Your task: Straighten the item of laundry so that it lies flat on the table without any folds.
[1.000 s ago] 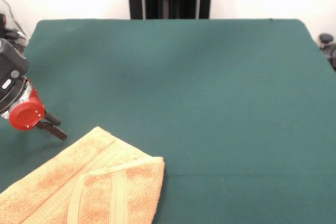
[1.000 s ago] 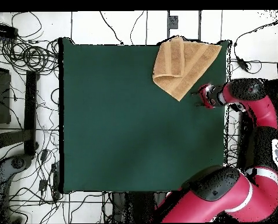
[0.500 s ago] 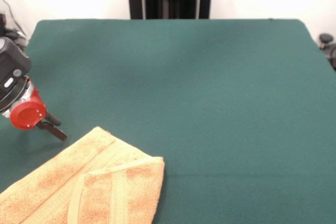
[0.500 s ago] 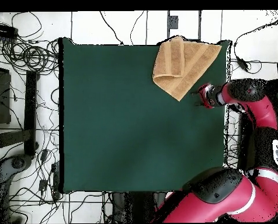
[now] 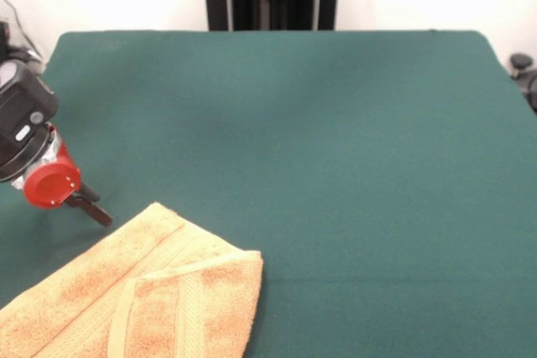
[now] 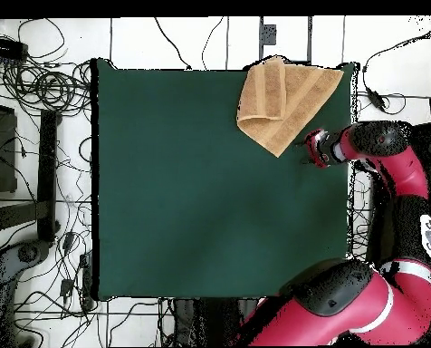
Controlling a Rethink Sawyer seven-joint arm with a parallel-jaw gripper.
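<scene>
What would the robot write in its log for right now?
towel: folded over, near table corner | gripper: low beside towel, not touching, holding nothing | flattening: not done

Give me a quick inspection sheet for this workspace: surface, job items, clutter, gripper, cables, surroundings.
Surface: teal-green table, bare apart from the towel.
Job items: golden-tan towel at one corner of the table, one part folded over itself, so not yet flat; it runs past the bottom edge of the front view.
Clutter: nothing seen on the table.
Gripper: gripper low over the table just beside the towel's edge, holding nothing; it is open.
Cables: many loose cables on the floor around the table.
Surroundings: white tiled floor, dark stands beside the table.
</scene>
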